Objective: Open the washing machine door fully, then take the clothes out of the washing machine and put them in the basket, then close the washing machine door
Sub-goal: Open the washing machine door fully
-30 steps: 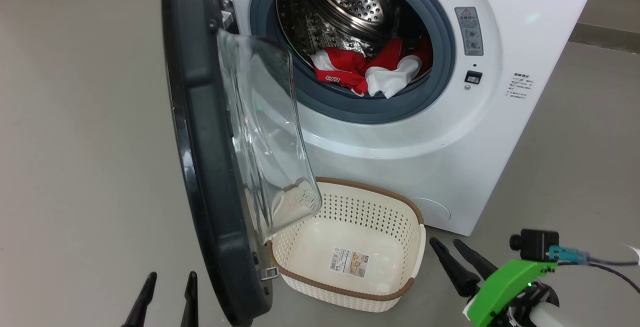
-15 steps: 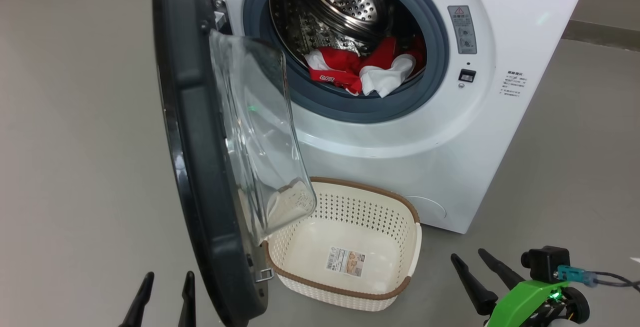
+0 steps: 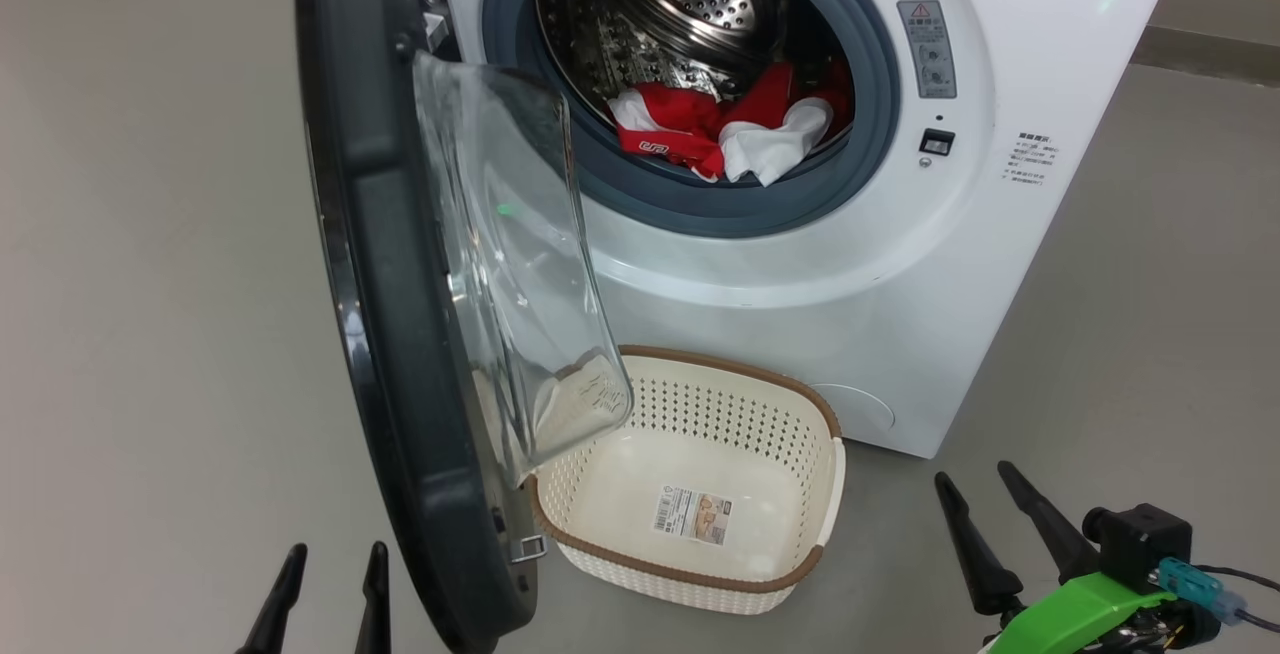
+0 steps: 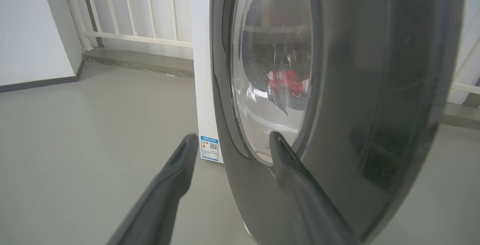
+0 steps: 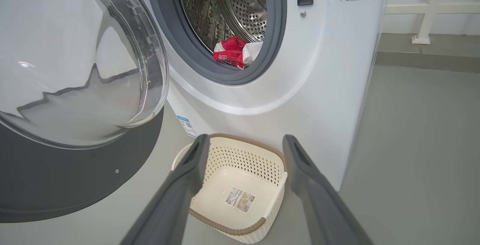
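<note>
Laundry area: washing machine [image 3: 800, 334], grey floor [image 3: 150, 334], railing [image 4: 131, 39]

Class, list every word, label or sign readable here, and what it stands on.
Warning triangle: grey label, washing machine front; wording too small.
Chinese print beside it: too small.
Blue sticker: QR code, text blurred.
Paper label in basket: unreadable.
White lettering on clothes: unclear.

A big white front-loading washing machine [image 3: 800, 314] stands with its round, glossy black-rimmed door [image 3: 380, 284] swung wide on the left-hand hinge, the bulging clear glass window facing the opening. Bright red-and-white fabric clothes [image 3: 720, 134] lie heaped at the front of the perforated steel drum. A small cream-white perforated plastic basket [image 3: 720, 414] with a brown rim sits upright on the floor just before the machine, one corner under the door's glass.
</note>
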Controlling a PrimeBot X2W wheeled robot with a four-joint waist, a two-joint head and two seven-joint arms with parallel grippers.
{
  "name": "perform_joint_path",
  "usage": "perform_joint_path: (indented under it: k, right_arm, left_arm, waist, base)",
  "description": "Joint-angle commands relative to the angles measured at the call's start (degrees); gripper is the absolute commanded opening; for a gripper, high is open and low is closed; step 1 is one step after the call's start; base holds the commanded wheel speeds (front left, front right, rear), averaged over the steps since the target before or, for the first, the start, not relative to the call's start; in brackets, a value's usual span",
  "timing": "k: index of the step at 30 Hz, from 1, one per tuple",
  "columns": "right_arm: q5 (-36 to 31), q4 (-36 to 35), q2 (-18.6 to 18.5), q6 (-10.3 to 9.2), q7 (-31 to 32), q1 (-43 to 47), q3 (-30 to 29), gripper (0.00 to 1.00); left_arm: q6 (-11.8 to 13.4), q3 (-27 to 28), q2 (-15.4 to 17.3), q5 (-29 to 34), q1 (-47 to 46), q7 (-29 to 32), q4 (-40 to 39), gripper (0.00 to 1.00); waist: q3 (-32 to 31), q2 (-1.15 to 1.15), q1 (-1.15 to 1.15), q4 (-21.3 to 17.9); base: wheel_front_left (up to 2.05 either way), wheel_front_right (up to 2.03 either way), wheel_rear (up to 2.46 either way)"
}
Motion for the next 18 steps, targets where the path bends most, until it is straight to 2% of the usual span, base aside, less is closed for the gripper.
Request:
perform_joint_path:
  k: [1,5,18]
  right_arm:
    - [-2.23,-3.04,0.18,0.29,-0.77,0.47,-0.98,1.0]
    - [-4.48,-5.43,1.83,0.29,-0.77,1.83,-4.08,1.0]
    - [-7.63,-3.74,2.93,0.29,-0.77,3.93,-5.39,1.0]
  left_arm:
    - [-0.01,1.95,0.36,-0.09,-1.84,-0.46,-1.53,1.0]
    - [-0.12,1.99,0.36,-0.04,-1.86,-0.46,-1.87,1.0]
    - [-0.22,1.56,0.36,-0.13,-1.76,-0.46,-1.36,1.0]
  waist:
    - [0.13,0.0,0.0,0.06]
    - [0.22,0.0,0.0,0.13]
    - [0.06,0.0,0.0,0.48]
  base:
    - [0.0,0.0,0.0]
    - [0.0,0.0,0.0]
    - [0.0,0.0,0.0]
